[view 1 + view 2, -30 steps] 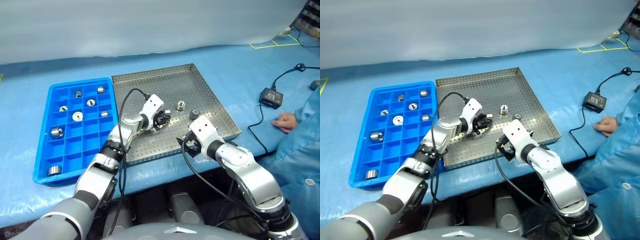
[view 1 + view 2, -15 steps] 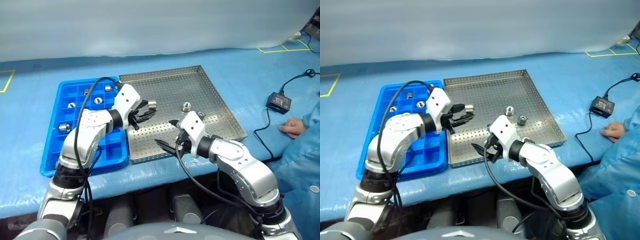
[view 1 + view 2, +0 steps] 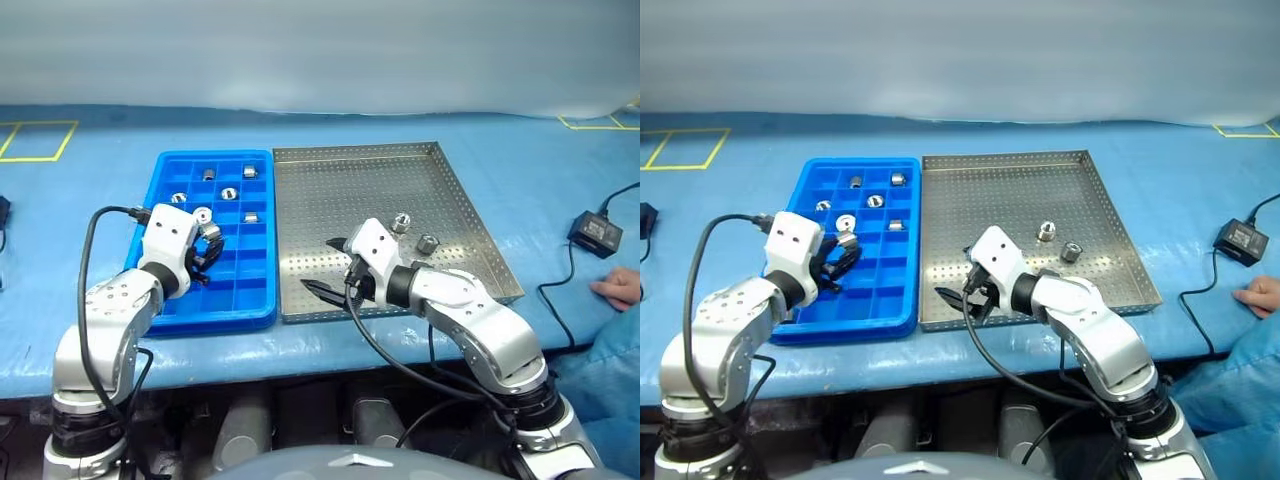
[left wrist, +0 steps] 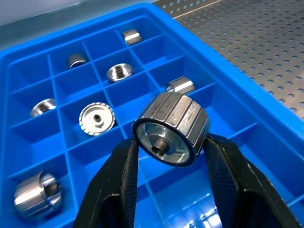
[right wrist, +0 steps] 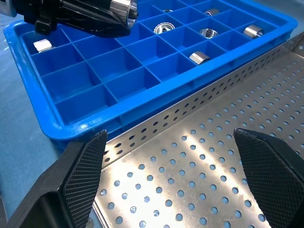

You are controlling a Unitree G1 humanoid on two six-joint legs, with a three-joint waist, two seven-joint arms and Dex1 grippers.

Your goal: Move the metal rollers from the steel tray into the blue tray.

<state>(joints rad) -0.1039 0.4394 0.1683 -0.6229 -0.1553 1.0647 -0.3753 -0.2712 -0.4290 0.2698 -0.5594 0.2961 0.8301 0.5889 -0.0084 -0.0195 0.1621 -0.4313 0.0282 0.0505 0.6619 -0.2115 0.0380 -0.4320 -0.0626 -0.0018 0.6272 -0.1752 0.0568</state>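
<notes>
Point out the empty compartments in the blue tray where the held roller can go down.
The blue tray has bare compartments along its near rows and beside the steel tray. The far half is crowded: rollers sit there. The left hand holds a roller over the middle; the compartments just nearer than it look free.

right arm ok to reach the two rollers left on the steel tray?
Probably yes. The right tool is open and empty above the steel tray, and both rollers sit uncovered on bare metal just beside it, with nothing between.
</notes>
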